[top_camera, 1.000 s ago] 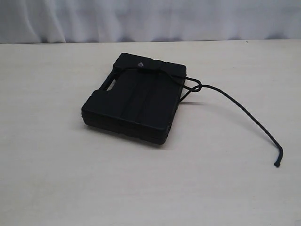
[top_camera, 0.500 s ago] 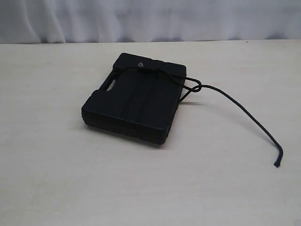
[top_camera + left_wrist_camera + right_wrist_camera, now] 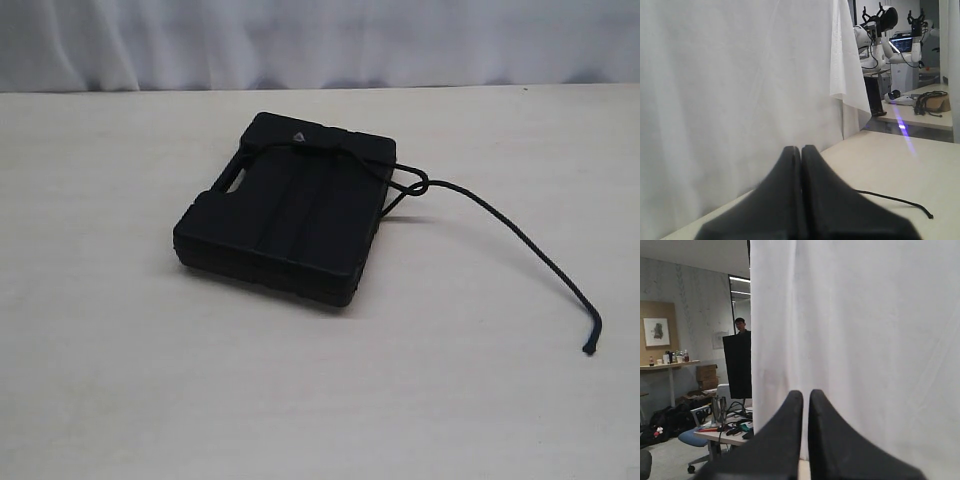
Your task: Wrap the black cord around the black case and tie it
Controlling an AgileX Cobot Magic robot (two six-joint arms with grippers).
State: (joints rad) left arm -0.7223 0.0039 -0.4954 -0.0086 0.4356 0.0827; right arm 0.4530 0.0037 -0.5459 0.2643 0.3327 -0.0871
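The black case (image 3: 285, 215) lies flat near the middle of the table in the exterior view. The black cord (image 3: 520, 240) crosses the case's far end, forms a small loop (image 3: 415, 184) at its right corner, and trails off right to a frayed end (image 3: 589, 347). Neither gripper shows in the exterior view. My left gripper (image 3: 801, 148) is shut and empty, raised over the table, with a stretch of the cord (image 3: 895, 200) lying beyond it. My right gripper (image 3: 806, 392) is shut and empty, facing the white curtain; the case is hidden from both wrist views.
A white curtain (image 3: 320, 40) hangs along the table's far edge. Past the curtain's edge stand other robots and benches (image 3: 890, 35) in the left wrist view. The right wrist view shows a person and a cluttered desk (image 3: 725, 427).
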